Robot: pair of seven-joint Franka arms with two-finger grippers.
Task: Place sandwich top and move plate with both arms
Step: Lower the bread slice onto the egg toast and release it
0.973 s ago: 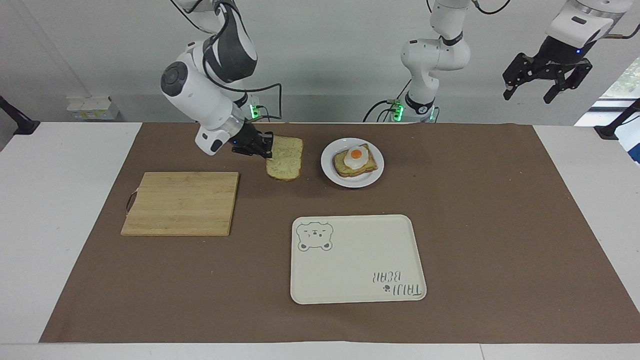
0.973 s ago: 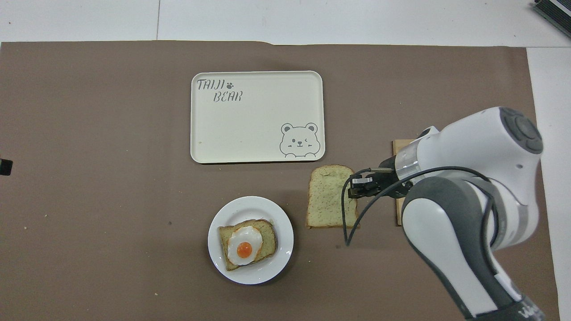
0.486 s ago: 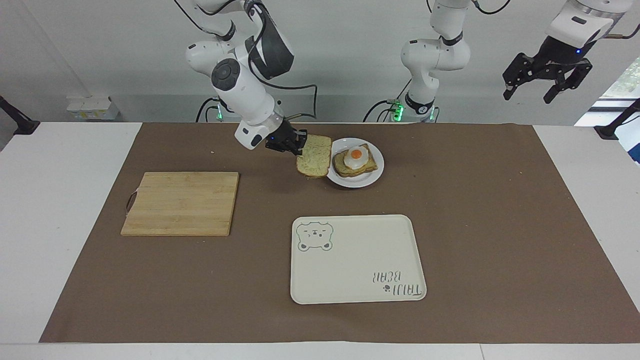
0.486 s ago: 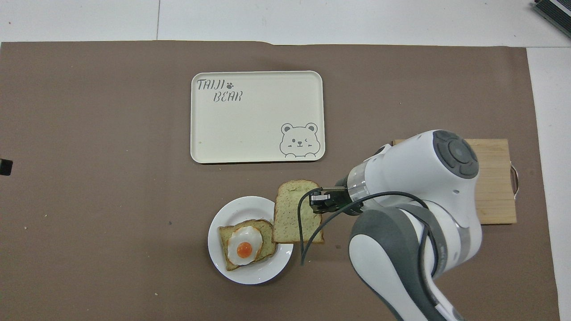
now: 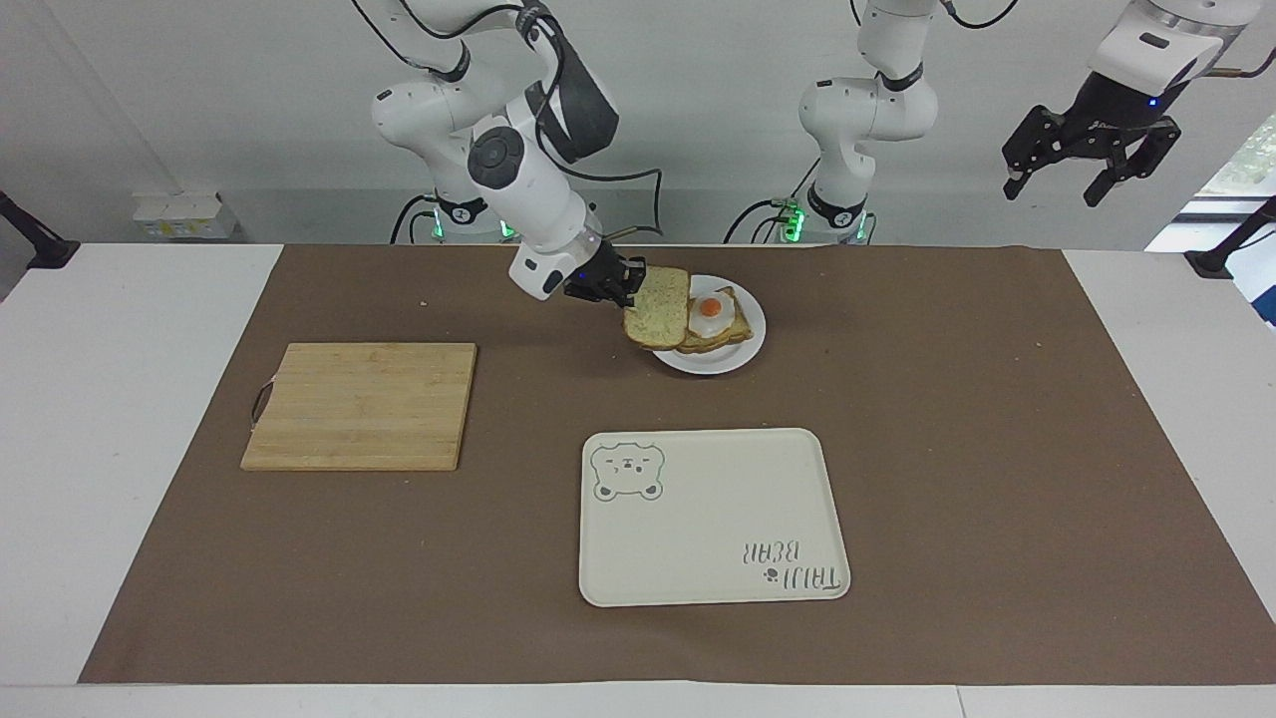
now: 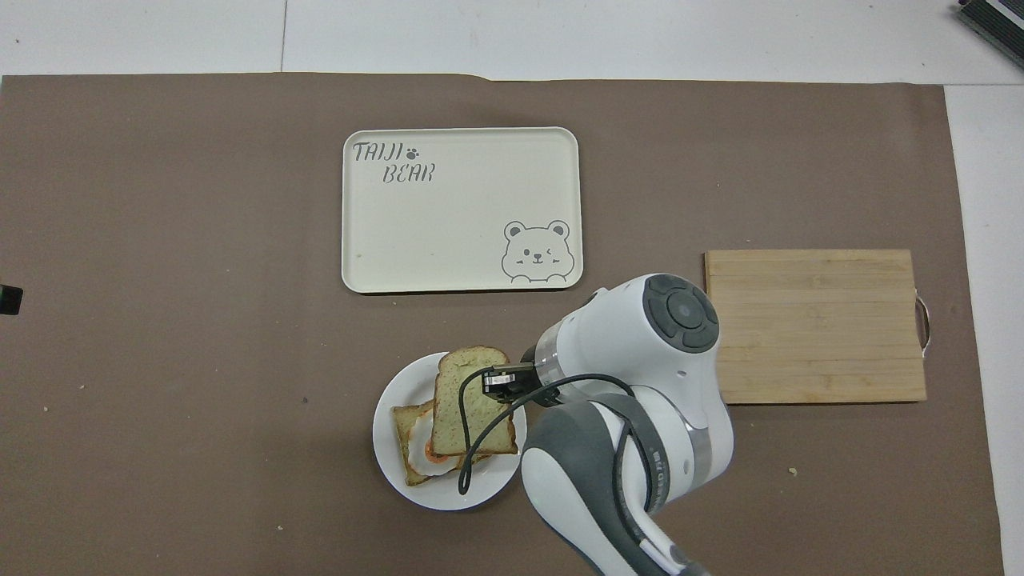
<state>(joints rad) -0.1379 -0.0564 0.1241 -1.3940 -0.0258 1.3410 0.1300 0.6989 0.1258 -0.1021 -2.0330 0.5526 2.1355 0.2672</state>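
Note:
My right gripper [image 5: 628, 290] [image 6: 490, 382] is shut on one edge of the sandwich top [image 5: 658, 319] [image 6: 468, 400], a pale speckled bread slice with brown crust. It holds the slice tilted in the air over the white plate [image 5: 746, 344] [image 6: 398, 384], partly covering the toast with the fried egg [image 5: 718, 317] [image 6: 411, 452] that lies on the plate. The slice hangs a little above the egg toast without resting on it. My left gripper [image 5: 1059, 184] waits open and high above the left arm's end of the table, and is out of the overhead view.
A cream tray with a bear drawing [image 5: 713, 519] [image 6: 460, 208] lies farther from the robots than the plate. A wooden cutting board [image 5: 361, 404] [image 6: 816, 324] lies toward the right arm's end of the table. A brown mat covers the table.
My right arm has carried the bread slice from beside the cutting board toward the left arm's end, until it hangs over the plate and egg toast. The left arm has not moved.

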